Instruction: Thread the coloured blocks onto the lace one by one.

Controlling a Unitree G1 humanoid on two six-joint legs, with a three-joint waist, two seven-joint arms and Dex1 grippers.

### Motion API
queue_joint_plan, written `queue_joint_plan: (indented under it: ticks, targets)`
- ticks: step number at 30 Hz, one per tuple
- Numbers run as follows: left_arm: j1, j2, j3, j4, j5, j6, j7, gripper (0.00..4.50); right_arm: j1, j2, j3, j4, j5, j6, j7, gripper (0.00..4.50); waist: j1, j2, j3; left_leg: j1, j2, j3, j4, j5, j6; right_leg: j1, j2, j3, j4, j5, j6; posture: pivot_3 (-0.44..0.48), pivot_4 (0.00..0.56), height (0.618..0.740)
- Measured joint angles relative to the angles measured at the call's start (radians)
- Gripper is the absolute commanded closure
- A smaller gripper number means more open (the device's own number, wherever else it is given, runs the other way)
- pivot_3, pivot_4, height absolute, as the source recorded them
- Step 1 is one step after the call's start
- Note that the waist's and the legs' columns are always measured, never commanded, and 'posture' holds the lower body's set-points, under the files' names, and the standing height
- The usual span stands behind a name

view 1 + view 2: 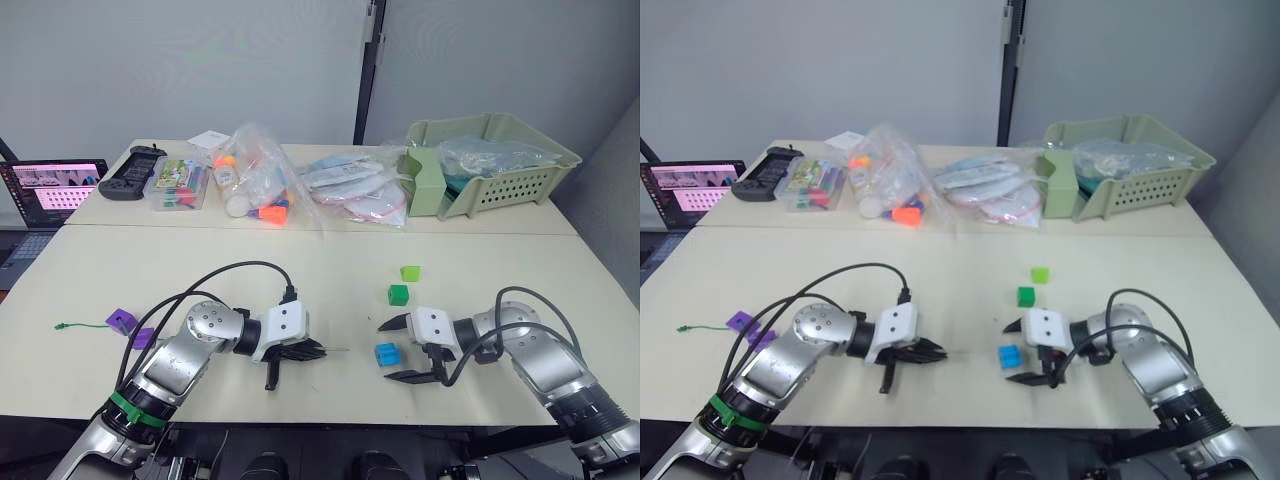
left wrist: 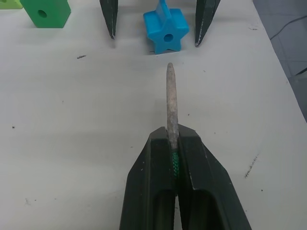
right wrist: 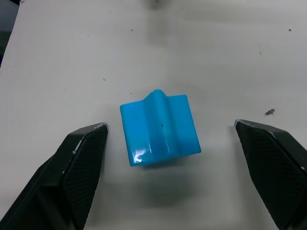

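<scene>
Left gripper [image 1: 322,350] clamped on the lace [image 2: 171,103]; right gripper [image 1: 400,350] spread wide around the blue block [image 1: 387,354].

The two black fingers of the left gripper are pressed together on the lace where the green cord meets its pale stiff tip, and the tip sticks out forward, just above the table [image 1: 330,280], pointing at the hole in the blue block. This block lies on the table between the open fingers [image 3: 79,165] of the right gripper, and they do not touch it. The dark green block [image 1: 399,294] and the light green block [image 1: 410,272] lie a little further back. Two purple blocks [image 1: 121,321] lie near the left edge, and the green cord runs on past them to its free end. At the far side of the table stand a green basket [image 1: 500,160] and several plastic bags [image 1: 255,175].
</scene>
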Motion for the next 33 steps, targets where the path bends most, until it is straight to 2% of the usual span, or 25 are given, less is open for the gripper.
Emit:
queue_joint_plan:
  ticks: [7,8,15,19,22,33]
  targets:
    - [0.004,0.003,-0.005,-0.018,0.009,0.024,0.017,4.50,0.015,0.022,-0.008,0.030,0.021,-0.020,0.018,2.93,0.008,0.000,0.000,0.001,0.000,-0.001,0.000,0.000,0.000,0.001,0.000,0.000,0.001,0.001,-0.001,0.000,0.150,0.740]
    - [0.003,0.002,-0.011,-0.020,0.018,0.031,0.025,4.50,0.019,0.028,-0.017,0.028,0.028,-0.009,0.012,3.16,0.009,0.000,0.000,0.001,0.000,-0.001,0.000,0.000,0.000,0.001,0.000,0.001,0.001,0.001,-0.001,0.000,0.150,0.740]
    - [-0.021,-0.003,-0.041,-0.058,0.060,0.097,0.069,4.50,0.054,0.062,-0.048,-0.053,0.045,0.137,-0.043,3.16,0.010,0.000,0.000,0.001,0.000,-0.002,0.000,0.000,0.000,0.000,0.001,0.001,0.002,0.001,-0.001,0.000,0.150,0.740]
    - [-0.057,-0.014,-0.058,-0.089,0.079,0.153,0.091,4.50,0.056,0.088,-0.025,-0.184,0.045,0.262,-0.092,3.16,0.013,0.000,0.000,0.001,0.000,-0.003,0.000,0.000,0.000,0.000,0.001,0.001,0.002,0.001,-0.001,0.000,0.150,0.740]
    - [-0.065,-0.007,-0.068,-0.101,0.082,0.189,0.094,4.50,0.053,0.097,0.009,-0.215,0.010,0.330,-0.139,3.16,0.013,0.000,0.000,0.001,-0.001,-0.002,0.000,0.000,0.000,0.000,0.001,0.001,0.001,0.001,0.000,0.000,0.150,0.740]
    - [-0.129,0.034,-0.144,-0.135,0.120,0.313,0.077,4.50,0.036,0.102,0.039,-0.235,-0.016,0.379,-0.174,3.16,0.011,0.000,0.000,0.001,0.000,0.000,0.001,0.000,0.000,0.000,0.002,0.000,0.002,0.001,-0.001,0.000,0.150,0.740]
